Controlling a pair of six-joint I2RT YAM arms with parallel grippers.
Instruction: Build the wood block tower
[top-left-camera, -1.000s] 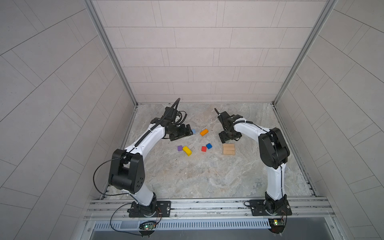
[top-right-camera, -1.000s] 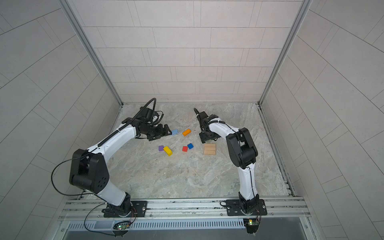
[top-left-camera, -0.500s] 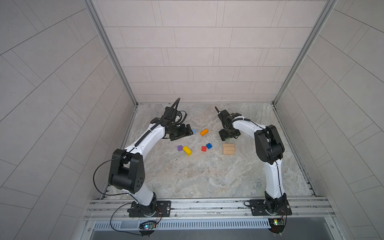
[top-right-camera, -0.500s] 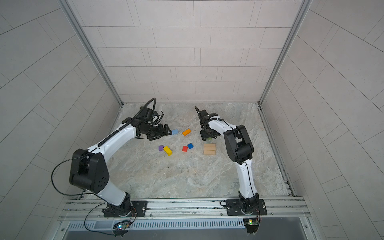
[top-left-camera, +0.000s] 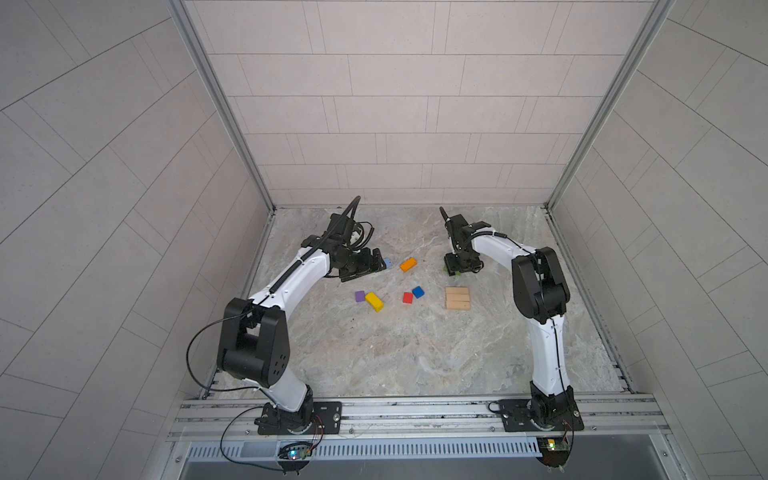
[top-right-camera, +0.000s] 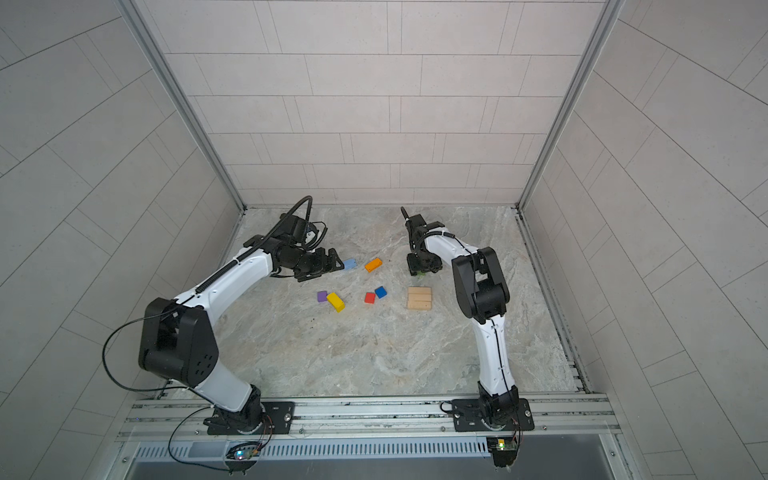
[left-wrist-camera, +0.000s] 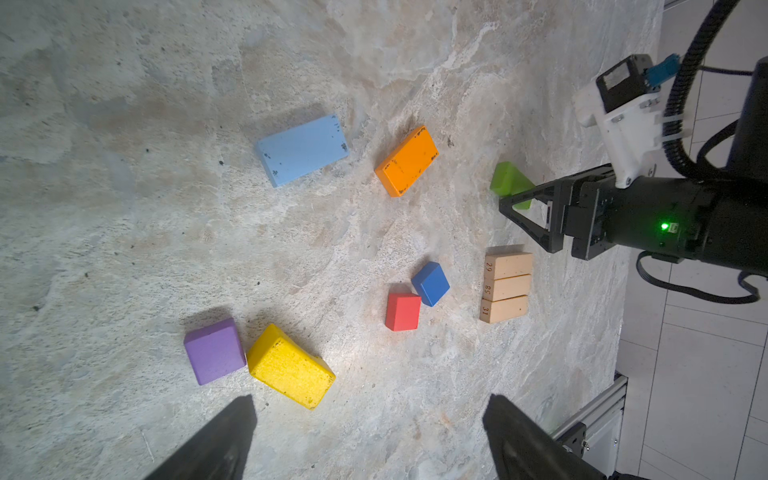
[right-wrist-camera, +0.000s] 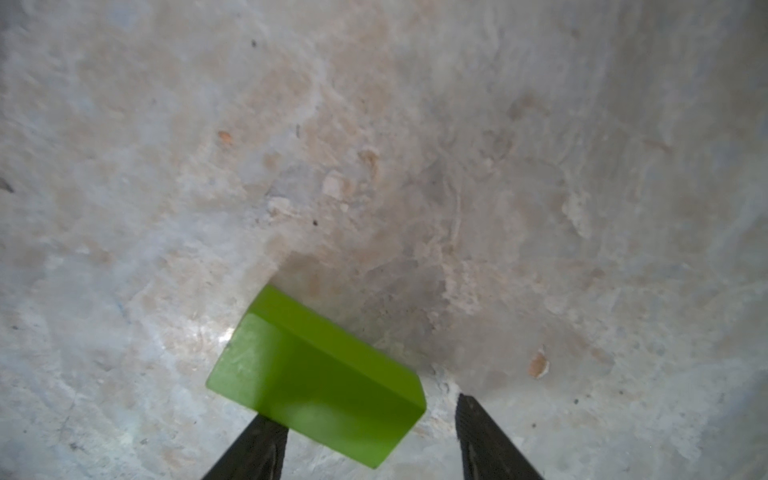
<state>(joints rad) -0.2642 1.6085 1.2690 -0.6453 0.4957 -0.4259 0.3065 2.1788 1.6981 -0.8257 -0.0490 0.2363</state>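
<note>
Brick (right-wrist-camera: 316, 374) of smooth green wood, sharp-edged; mottled stone tabletop (right-wrist-camera: 415, 166) beneath

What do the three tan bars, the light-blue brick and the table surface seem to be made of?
The three tan bars look like bare, unpainted wood: matt faces, numbers marked on their ends. The light-blue brick seems wood under matt paint, chipped dark along the edges. The table surface looks like stone or a stone-patterned sheet, veined grey and beige; which one is unclear.
</note>
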